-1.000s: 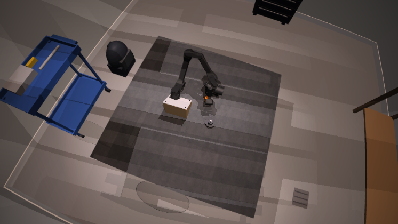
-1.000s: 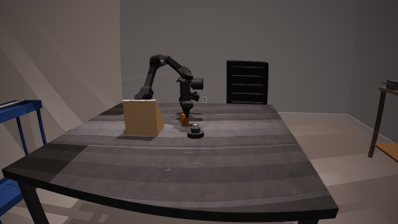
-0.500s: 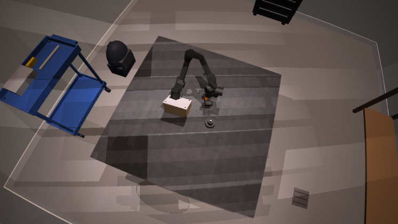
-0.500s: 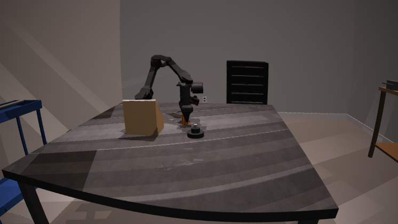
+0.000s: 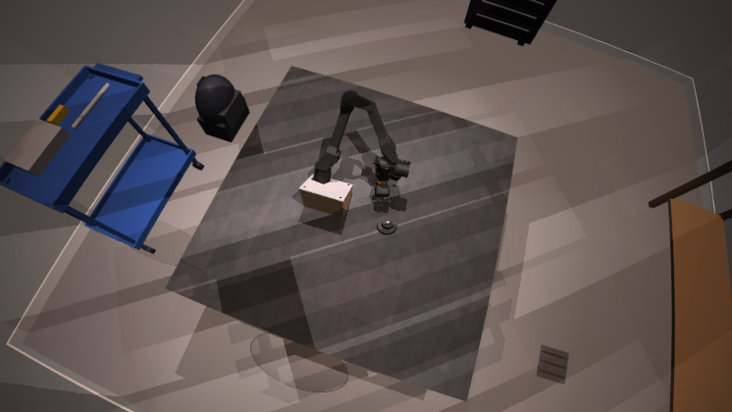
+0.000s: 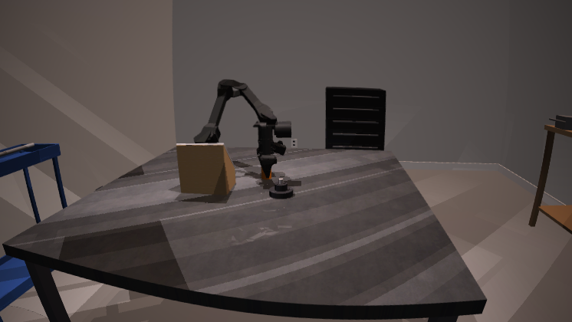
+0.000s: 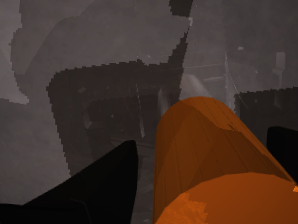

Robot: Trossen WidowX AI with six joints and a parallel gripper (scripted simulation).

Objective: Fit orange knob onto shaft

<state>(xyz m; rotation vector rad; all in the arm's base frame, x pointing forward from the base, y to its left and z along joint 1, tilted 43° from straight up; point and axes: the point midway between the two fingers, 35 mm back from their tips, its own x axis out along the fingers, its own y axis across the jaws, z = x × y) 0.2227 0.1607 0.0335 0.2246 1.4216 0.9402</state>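
The orange knob [image 5: 379, 181] [image 6: 264, 175] [image 7: 213, 183] stands upright on the dark table, a little behind and to the left of the round black pedestal [image 5: 388, 228] [image 6: 281, 194]. The silver shaft [image 5: 388, 223] [image 6: 281, 182] sticks up from the pedestal, bare. My gripper [image 5: 381, 189] [image 6: 267, 169] [image 7: 202, 143] points straight down over the knob, with a finger on each side of it. In the wrist view the right finger lies against the knob, and a strip of table shows between the left finger and the knob. The knob's hole is hidden.
A tan box [image 5: 328, 196] [image 6: 202, 168] with the arm's base on top stands left of the knob. A black drawer cabinet [image 6: 355, 117] is behind the table, a blue cart [image 5: 91, 148] to the left, and a brown shelf [image 6: 554, 172] to the right.
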